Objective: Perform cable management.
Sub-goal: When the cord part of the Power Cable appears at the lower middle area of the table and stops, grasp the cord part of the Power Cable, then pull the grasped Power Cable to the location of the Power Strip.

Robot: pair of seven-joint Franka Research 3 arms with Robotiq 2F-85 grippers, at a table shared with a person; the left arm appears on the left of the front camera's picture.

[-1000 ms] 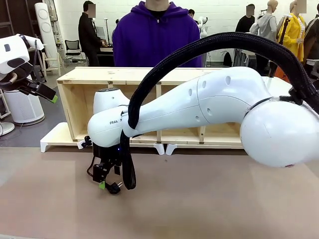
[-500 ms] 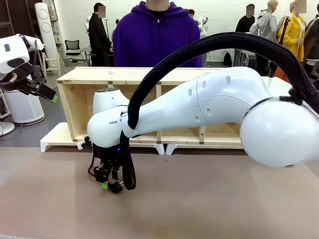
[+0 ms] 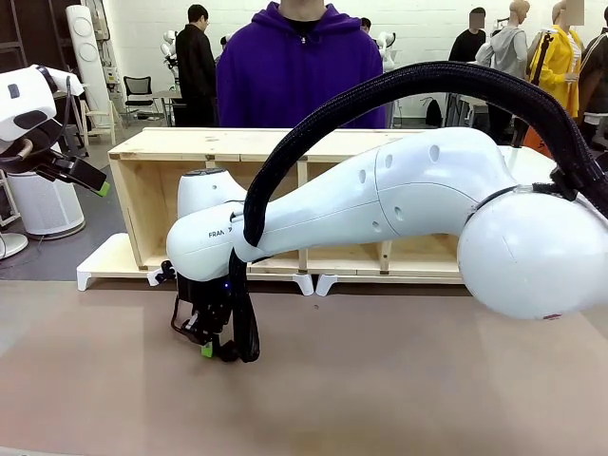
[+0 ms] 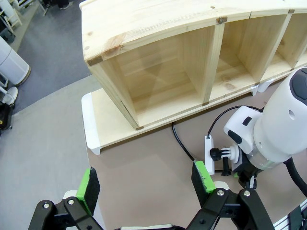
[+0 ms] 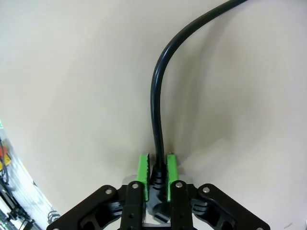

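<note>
- The cable [image 5: 156,110] is lying on the bench [image 5: 72,72] directly below the right wrist. Its ribbed end is sitting between the green pads [image 5: 142,167], and the right jaws are clamping shut on it, low over the bench.
- From that grip the cable is curving away across the bench, loose and ungathered.
- Judging from this, the task is only getting started. The pickup is being made, while gathering and tidying the cable's length is all waiting to be done.
- Just past the right arm [image 3: 380,199], a black run of cord is passing beside the white wrist camera [image 4: 209,153] toward the foot of the wooden shelf [image 4: 158,28].
- The left jaws are hanging wide open and empty, raised off to the robot's left, well apart from the cable.
- Beyond the shelf, a person [image 3: 299,76] in a purple top is standing at the far side.
</note>
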